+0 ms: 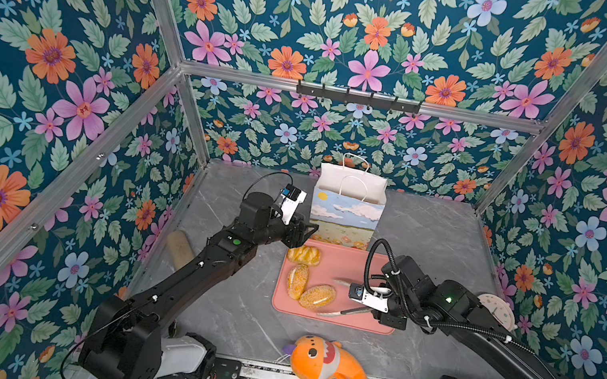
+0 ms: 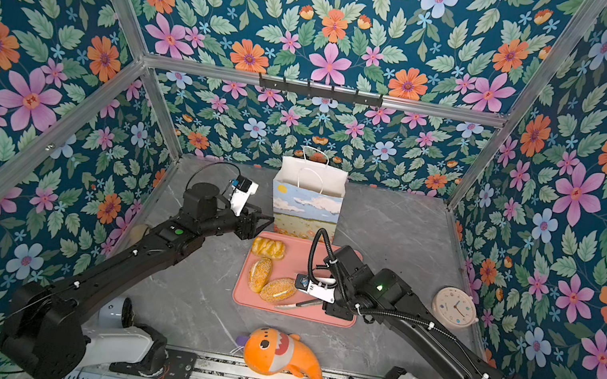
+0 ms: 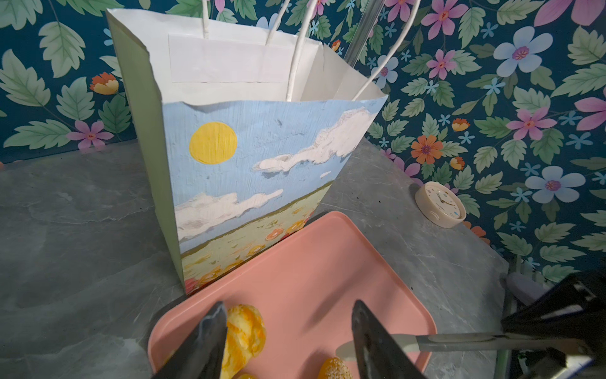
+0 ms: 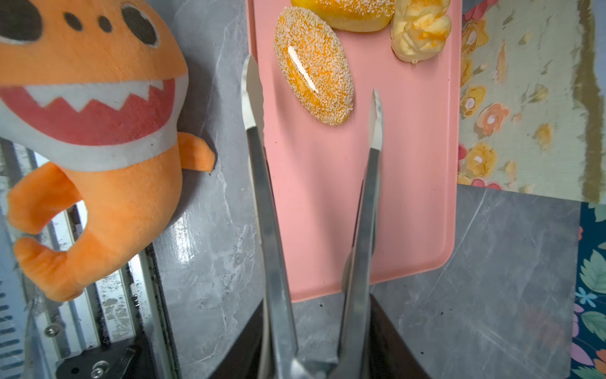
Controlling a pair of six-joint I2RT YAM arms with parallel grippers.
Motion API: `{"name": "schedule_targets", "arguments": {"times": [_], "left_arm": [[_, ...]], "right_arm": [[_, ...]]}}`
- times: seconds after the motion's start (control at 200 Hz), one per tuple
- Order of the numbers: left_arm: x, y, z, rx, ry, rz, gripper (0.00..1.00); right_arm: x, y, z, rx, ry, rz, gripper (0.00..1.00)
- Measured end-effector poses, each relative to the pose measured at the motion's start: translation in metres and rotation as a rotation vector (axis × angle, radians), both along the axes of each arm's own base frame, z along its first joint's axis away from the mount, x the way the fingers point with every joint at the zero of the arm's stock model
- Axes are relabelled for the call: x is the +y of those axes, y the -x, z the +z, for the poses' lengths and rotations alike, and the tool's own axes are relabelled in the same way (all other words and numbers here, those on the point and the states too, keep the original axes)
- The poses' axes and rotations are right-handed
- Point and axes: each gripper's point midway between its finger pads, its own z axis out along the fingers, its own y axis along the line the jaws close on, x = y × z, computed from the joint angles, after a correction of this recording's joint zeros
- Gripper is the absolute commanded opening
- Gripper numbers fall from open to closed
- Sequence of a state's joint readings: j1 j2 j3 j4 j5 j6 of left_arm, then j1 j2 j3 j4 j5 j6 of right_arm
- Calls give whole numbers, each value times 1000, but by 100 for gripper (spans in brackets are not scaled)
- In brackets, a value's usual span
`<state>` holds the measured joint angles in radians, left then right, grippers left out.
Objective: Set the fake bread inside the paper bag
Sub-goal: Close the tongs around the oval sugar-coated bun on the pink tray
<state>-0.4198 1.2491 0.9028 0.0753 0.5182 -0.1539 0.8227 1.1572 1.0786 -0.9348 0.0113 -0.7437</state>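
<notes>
Left gripper [image 3: 288, 341]: I see the jaws spread and empty, hovering over the far left corner of the pink tray [image 1: 339, 262], just above the braided bun [image 1: 303, 254]. In the left wrist view one finger [image 3: 203, 338] covers part of the bun, and both fingers are cut off by the frame.

Right gripper [image 4: 321, 351]: it is pinching a pair of metal tongs [image 4: 272, 213] near their joined end. The gripper is mostly cut off in the right wrist view and sits under its own camera in both top views. The tong arms stand apart, one tip over the tray and the other at the tray's near edge. The nearer sesame roll [image 4: 313, 70] lies between the tips with a gap on each side. I cannot judge how high the tips are.

Toy bread: I count three pieces, all on the tray's left half. They are the bun, the nearer roll, and a second sesame roll [image 1: 297, 280], which is cropped in the right wrist view.

Paper bag [image 1: 346, 215]: it stands upright with its mouth open at the tray's far edge. I cannot tell whether it touches the tray. No view reaches the bag's floor.

Surroundings: an orange plush fish [image 1: 326, 363] lies at the table's near edge, tail over the rail. A clock [image 2: 456, 308] lies flat by the right wall. A tan block [image 1: 180, 247] is partly hidden behind the left arm.
</notes>
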Motion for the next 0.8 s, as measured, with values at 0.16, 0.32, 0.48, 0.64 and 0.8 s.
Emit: {"name": "schedule_targets", "arguments": {"times": [0.16,0.32,0.48,0.64,0.8], "left_arm": [[1,-1,0,-2,0,-1,62],[1,-2,2,-7,2,-6,62],[2,-1,3,-10,4,-13,62],[3,-1,6,-24,1,-15,62],[5,-1,7,-25,3,-11,62]], "right_arm": [[3,-8,-6,-16,32,19,42],[7,-13,-10,-25,44,36,42],[9,-18,-15,-34,63,46,41],[12,-21,-17,-41,68,60,40],[16,-25,-22,-41,76,72,39]]}}
